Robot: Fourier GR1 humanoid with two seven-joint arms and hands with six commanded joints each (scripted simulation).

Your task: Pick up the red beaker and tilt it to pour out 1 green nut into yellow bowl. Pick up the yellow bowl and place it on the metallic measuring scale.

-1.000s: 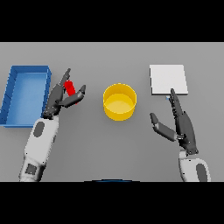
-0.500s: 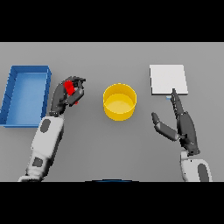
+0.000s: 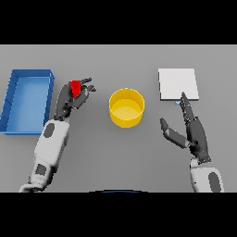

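Since half a second ago the left hand (image 3: 69,99) has tightened round the red beaker (image 3: 75,87), and the beaker has shifted slightly toward the yellow bowl. Its fingers (image 3: 86,91) are curled about the beaker's sides, with only the beaker's upper part showing red above the dark palm. The beaker sits between the blue tray (image 3: 14,99) at the left and the yellow bowl (image 3: 126,107), well apart from the bowl. The bowl rests on the grey table (image 3: 115,157) near its middle. The right hand (image 3: 192,132) hovers at the right with fingers straight and thumb spread, holding nothing, its fingertips just below the metallic measuring scale (image 3: 178,84).
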